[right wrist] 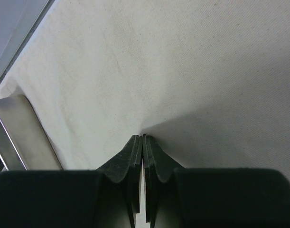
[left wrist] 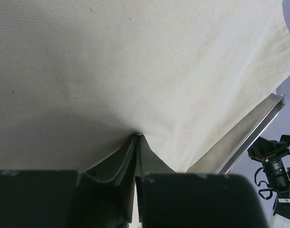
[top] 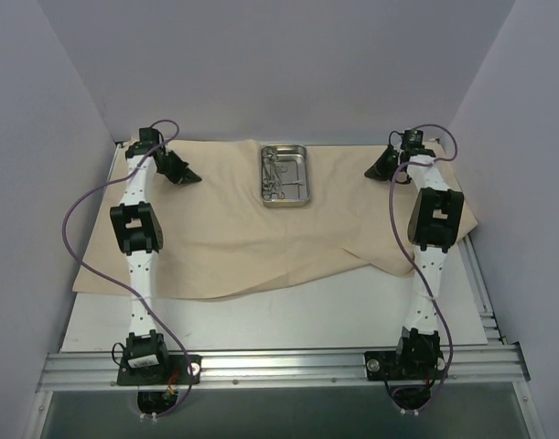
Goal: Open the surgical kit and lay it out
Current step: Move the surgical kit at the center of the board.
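Beige cloth wrap [top: 224, 229] covers the counter [top: 261, 322] from above, steel tray [top: 285, 206] with instruments [top: 275, 176] at its far middle; the jaws sit at its far corners, likely to spread it.

Left wrist: left jaws show a slit at a pucker; gripping or released, I cannot tell.

Right wrist: right jaws clench pinched cloth.

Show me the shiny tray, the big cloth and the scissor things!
steel tray [top: 300, 178]: top view, bare floor on its right side.
cloth wrap [top: 224, 233]: top view, flat middle near the tray.
instruments [top: 274, 176]: top view, silver bundle inside the tray.
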Controlling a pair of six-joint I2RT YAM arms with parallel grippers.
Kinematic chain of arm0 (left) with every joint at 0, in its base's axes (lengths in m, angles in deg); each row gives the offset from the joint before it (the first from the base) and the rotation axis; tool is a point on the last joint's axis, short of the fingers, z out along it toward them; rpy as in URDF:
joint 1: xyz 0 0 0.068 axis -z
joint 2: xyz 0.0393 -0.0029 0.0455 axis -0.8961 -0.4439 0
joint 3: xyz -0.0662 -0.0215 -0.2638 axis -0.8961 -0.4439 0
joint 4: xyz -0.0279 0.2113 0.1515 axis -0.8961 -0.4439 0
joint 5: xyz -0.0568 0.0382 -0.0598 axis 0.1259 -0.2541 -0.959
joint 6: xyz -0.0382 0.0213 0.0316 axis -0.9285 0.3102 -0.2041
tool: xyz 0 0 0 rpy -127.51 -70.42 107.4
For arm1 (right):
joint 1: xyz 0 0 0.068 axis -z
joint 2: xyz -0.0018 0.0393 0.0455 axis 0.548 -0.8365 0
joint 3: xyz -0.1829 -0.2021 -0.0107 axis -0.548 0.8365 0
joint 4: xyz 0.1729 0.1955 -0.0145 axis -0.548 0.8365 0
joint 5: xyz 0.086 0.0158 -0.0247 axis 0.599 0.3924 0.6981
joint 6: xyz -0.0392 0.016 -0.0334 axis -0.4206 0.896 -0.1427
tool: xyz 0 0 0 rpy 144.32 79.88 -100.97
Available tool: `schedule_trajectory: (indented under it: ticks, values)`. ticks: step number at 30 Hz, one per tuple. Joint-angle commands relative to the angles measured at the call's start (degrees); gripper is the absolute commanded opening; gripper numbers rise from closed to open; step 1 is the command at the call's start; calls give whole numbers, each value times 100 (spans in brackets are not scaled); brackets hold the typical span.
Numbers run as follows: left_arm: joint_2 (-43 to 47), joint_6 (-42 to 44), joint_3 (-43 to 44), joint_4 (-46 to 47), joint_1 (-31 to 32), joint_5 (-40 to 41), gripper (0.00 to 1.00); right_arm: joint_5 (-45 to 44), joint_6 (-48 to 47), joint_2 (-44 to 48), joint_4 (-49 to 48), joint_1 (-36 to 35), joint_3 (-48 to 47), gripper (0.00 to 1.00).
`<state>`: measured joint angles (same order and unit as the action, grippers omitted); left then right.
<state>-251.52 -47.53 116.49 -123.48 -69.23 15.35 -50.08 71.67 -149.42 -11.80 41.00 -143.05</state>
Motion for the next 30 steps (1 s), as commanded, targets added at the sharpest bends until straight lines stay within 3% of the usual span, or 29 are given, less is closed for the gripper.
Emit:
schedule_trajectory:
  ticks: [1,2,6,8,13,14,17,21,24,30]
  values:
    - [-82,311,-376,123,-74,779,13,-962,-723,-523,836,155,185,8]
    - [41,364,-446,149,-66,814,16,-936,-846,-514,888,146,97,17]
    - [1119,540,-1228,509,-31,937,37,-812,-1163,-453,1379,128,-780,34]
    - [1464,733,-1483,423,-4,1112,42,-900,-1190,-199,1469,111,-958,46]
    - [2466,1190,-1651,-183,206,1727,46,-1084,-1076,705,1635,67,-924,67]
    - [2668,1374,-1738,-298,259,1972,46,-1354,-1111,847,1758,49,-880,76]
    - [3450,1603,-2309,-543,469,2385,46,-1839,-1234,1390,2276,58,-626,86]
    - [4224,1832,-3012,-905,786,2615,45,-2814,-1392,2139,2673,84,182,90]
    - [5145,2236,-4162,-572,857,2529,46,-3167,-1392,2570,2839,111,892,90]
    - [6279,2405,-6254,-45,629,2029,45,-3765,-1462,3010,3068,111,1879,72]
